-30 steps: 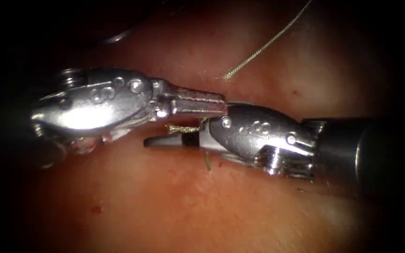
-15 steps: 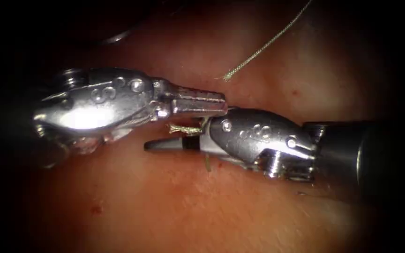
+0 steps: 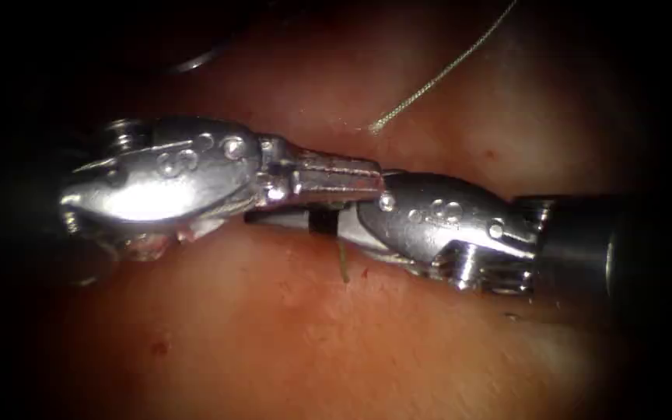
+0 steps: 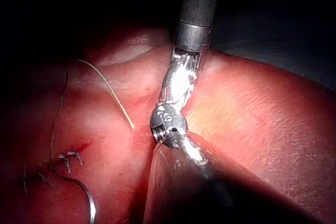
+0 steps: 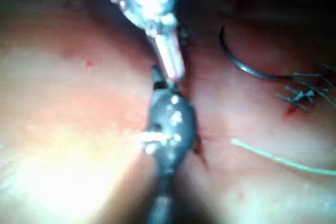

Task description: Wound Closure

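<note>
In the endoscope view my left tool point(image 3: 377, 177) comes in from the left with its jaws shut; I see nothing between them. Just beneath it my right tool point(image 3: 254, 218) points left, its jaws shut where a short braided piece of thread point(image 3: 334, 207) lay between them. A short green stub point(image 3: 344, 268) sticks out of the tissue point(image 3: 289, 334) below the two tools. The curved needle point(image 4: 86, 200) point(image 5: 247, 66) lies loose on the tissue beside the stitches point(image 4: 68, 158), and neither tool holds it.
A loose pale thread end point(image 3: 429, 82) runs up toward the top right, lying on the tissue. It also shows as a pale strand point(image 4: 110, 93) point(image 5: 278, 158) in both wrist views. Small red fluid specks point(image 3: 159, 348) dot the tissue.
My right jaws stood open around the short thread piece and have shut on it. The right tool rose slightly against the left jaws. The left tool shifted a little to the right.
</note>
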You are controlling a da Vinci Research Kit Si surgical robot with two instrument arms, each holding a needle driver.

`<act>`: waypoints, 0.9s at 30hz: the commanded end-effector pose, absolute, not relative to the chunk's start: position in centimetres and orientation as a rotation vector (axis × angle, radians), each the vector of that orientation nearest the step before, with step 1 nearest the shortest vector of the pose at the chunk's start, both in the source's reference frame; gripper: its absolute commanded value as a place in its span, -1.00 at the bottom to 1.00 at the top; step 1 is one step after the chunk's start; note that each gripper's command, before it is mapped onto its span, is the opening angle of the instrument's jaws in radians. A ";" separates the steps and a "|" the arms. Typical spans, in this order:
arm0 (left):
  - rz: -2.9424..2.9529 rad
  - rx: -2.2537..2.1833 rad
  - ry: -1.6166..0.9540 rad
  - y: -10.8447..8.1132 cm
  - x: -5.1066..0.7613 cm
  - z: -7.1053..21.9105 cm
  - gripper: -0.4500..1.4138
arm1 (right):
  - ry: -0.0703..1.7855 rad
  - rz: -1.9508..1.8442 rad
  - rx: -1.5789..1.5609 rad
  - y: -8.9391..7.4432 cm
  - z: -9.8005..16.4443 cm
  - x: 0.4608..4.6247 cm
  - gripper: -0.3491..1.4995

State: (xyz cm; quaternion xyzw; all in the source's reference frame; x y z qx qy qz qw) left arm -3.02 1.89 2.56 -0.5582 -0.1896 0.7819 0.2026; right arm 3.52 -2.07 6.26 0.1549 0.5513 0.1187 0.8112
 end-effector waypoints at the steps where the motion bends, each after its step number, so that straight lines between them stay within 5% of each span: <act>1: 2.183 -1.561 -0.529 1.9 -3.07 2.6 -1.00 | 1.170 0.255 0.322 -2.1 6.3 3.55 -1.00; 9: 2.182 -1.564 -0.533 1.9 -3.06 2.6 -1.00 | 1.197 0.271 0.315 -2.0 6.2 3.56 -1.00; 10: 2.182 -1.564 -0.534 1.9 -3.05 2.6 -1.00 | 1.210 0.278 0.310 -2.0 6.2 3.58 -0.47; 11: 2.182 -1.564 -0.534 1.9 -3.05 2.6 -1.00 | 1.210 0.278 0.310 -2.0 6.2 3.58 -0.47; 13: 2.176 -1.570 -0.534 2.0 -3.03 2.6 -1.00 | 1.188 0.311 0.267 -2.0 6.2 3.67 0.82; 16: 2.168 -1.577 -0.536 2.0 -3.02 2.6 -1.00 | 1.191 0.345 0.260 -2.0 6.2 3.76 0.98; 21: 2.161 -1.584 -0.537 2.0 -2.99 2.6 -1.00 | 1.204 0.361 0.255 -2.0 6.2 3.77 0.94; 22: 2.161 -1.586 -0.541 2.1 -2.99 2.6 -1.00 | 1.205 0.359 0.256 -2.0 6.2 3.75 0.74; 23: 2.160 -1.586 -0.542 2.1 -2.99 2.6 -1.00 | 1.215 0.346 0.274 -2.0 6.2 3.73 0.25; 24: 2.160 -1.586 -0.542 2.1 -2.99 2.6 -1.00 | 1.215 0.346 0.274 -2.0 6.2 3.73 0.25; 25: 2.158 -1.588 -0.540 2.1 -2.99 2.6 -1.00 | 1.254 0.297 0.336 -2.1 6.2 3.68 -0.84; 27: 2.157 -1.588 -0.540 2.0 -2.99 2.6 -1.00 | 1.242 0.294 0.340 -2.1 6.2 3.63 -1.00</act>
